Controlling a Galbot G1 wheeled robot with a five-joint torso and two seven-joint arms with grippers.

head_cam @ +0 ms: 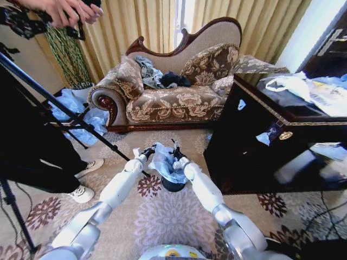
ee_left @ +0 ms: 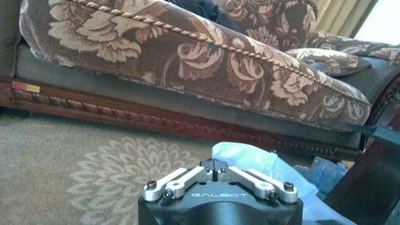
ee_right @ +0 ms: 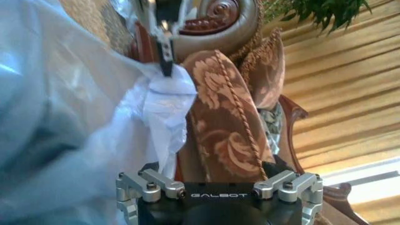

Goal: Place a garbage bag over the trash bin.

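The trash bin (head_cam: 172,186) was mostly hidden under the garbage bag (head_cam: 165,163); its rim could not be seen. Right gripper (head_cam: 175,151) fingertips: spread wide apart, right wrist view, above the frame's lower edge.

Garbage bag (head_cam: 164,162): pale blue, see-through. Trash bin (head_cam: 172,186): plain black. Sofa (head_cam: 173,92): brown with cream floral print, dark carved wood trim. Carpet (head_cam: 173,222): beige, purple-brown flower medallions. Curtains (head_cam: 135,24): gold. Cabinet (head_cam: 260,146): glossy black, gold edging.
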